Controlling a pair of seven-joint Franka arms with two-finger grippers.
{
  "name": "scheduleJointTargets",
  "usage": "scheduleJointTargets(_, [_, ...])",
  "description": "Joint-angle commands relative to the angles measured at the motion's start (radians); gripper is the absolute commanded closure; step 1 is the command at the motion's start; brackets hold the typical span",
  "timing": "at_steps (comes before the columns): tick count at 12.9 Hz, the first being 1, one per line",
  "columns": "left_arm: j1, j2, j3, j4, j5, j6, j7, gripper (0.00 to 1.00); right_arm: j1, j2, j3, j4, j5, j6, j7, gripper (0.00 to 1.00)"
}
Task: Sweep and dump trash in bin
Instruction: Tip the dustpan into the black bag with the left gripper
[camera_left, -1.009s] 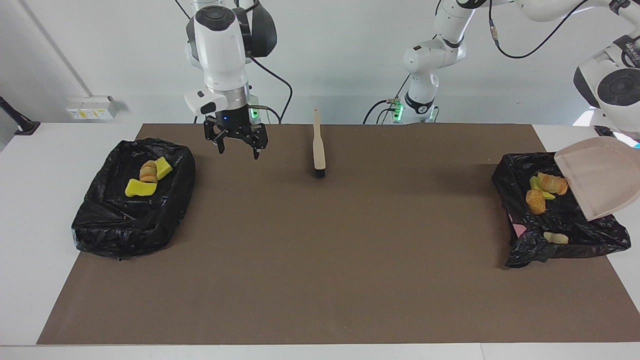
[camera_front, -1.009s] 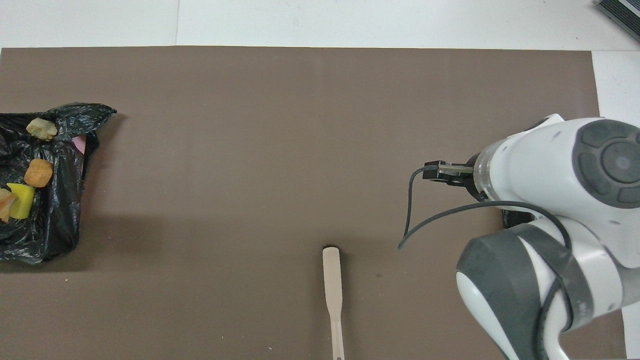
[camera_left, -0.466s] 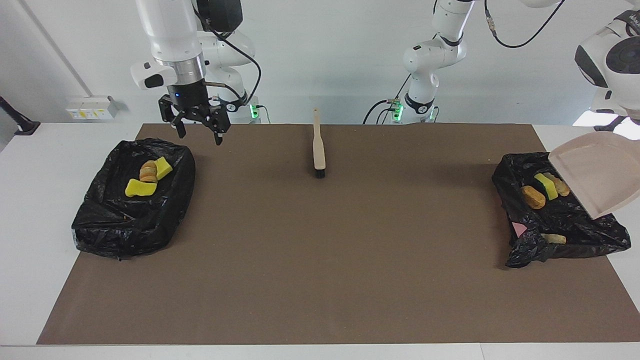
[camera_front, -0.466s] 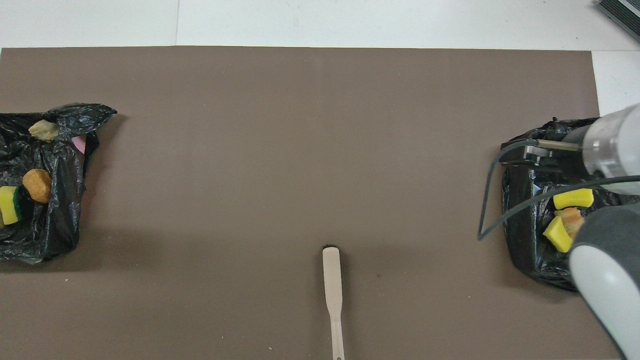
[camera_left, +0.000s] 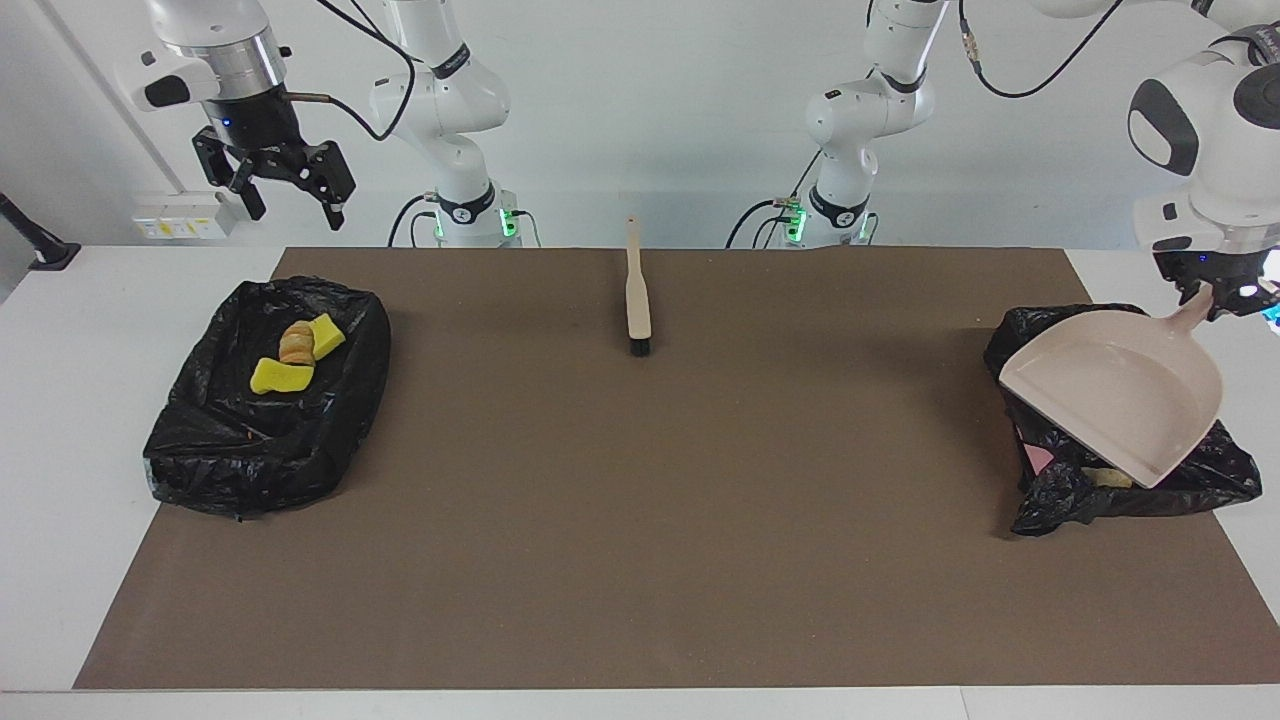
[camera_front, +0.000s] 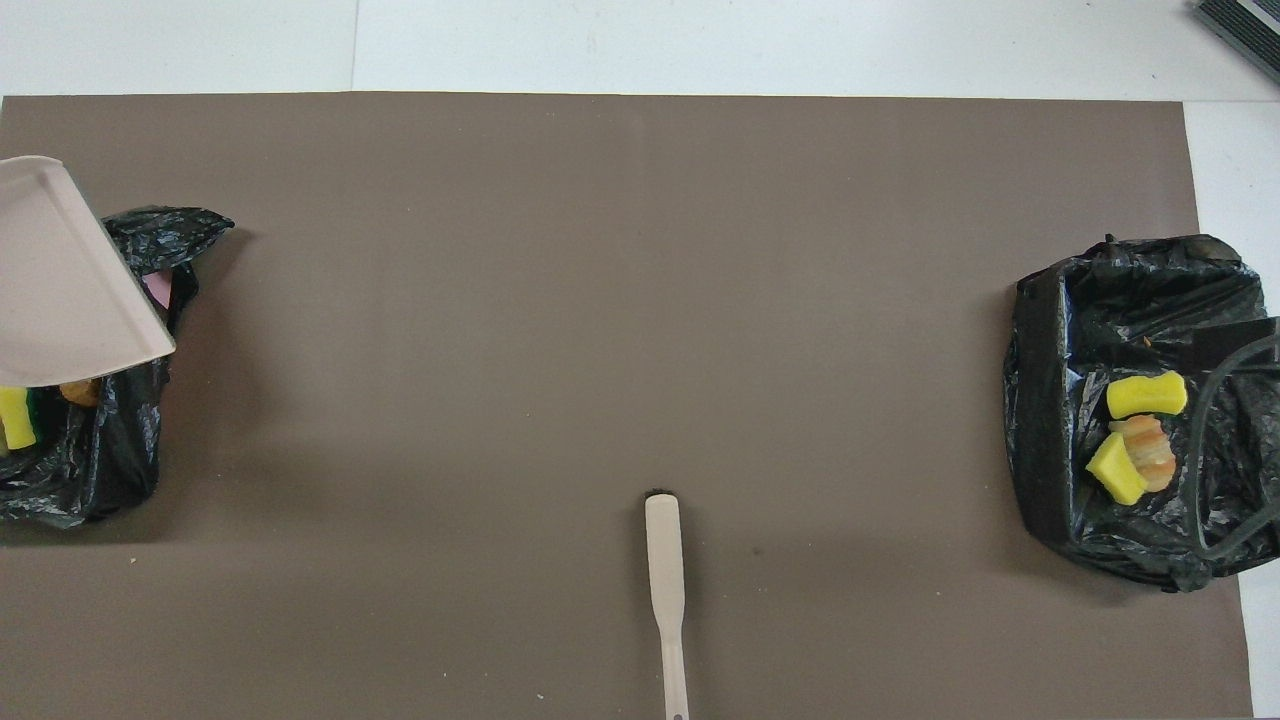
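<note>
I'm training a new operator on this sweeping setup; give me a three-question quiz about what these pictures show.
1. True or false: the left gripper holds the beige plastic dustpan by its handle.
2. The dustpan hangs over: A) the brown mat B) the black-bag-lined bin at the left arm's end.
3. Which tool lies unheld on the mat?

Key: 1 true; 2 B; 3 the beige long-handled brush.

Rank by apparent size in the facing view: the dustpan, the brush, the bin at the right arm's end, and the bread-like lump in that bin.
1. Bin at the right arm's end
2. Dustpan, raised above the table, so it may look larger than it is
3. Brush
4. Bread-like lump
</note>
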Motion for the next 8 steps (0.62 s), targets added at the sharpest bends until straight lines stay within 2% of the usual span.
scheduleJointTargets(1, [-0.051, -0.029, 0.006, -0.02, -0.125, -0.054, -0.178, 1.0, -0.01, 0.013, 0.003, 0.004, 0.071, -0.031, -0.018, 0.0])
scheduleJointTargets(2, [-0.075, -0.034, 0.006, -0.03, -0.159, -0.07, -0.268, 1.0, -0.013, 0.023, 0.002, 0.022, 0.08, -0.074, -0.018, 0.0])
scheduleJointTargets(5, [-0.206, -0.043, 0.006, -0.034, -0.22, -0.137, -0.575, 1.0, -0.013, 0.023, 0.0, 0.016, 0.062, -0.045, -0.022, 0.0])
scheduleJointTargets(8, [-0.324, -0.046, 0.006, -0.034, -0.351, -0.159, -0.947, 1.0, -0.013, 0.021, 0.0, 0.015, 0.067, -0.039, -0.018, 0.0])
